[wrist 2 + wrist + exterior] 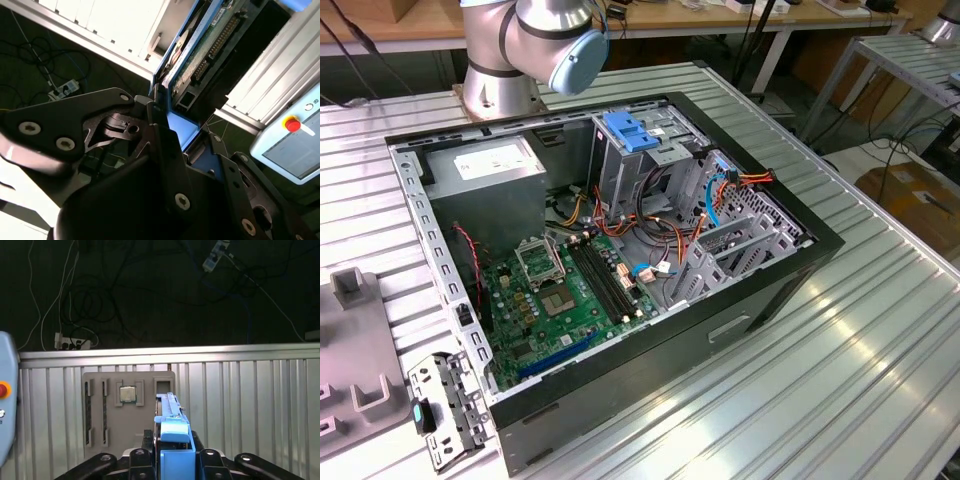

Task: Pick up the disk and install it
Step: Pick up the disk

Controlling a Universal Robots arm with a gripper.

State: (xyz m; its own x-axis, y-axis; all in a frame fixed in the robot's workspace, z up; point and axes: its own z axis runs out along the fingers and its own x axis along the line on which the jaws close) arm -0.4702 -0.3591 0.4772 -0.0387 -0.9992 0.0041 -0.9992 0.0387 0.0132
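Exterior view crops arm (535, 40); second wrist view crops disk (212, 47) far end

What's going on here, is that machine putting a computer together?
A robot arm is working beside an open computer case that lies on a ribbed metal table. In both wrist views its claw grips the disk, a hard drive with blue plastic rails, held on edge. The first wrist view shows a grey parts tray with a chip in it. The disk is not in the case yet.
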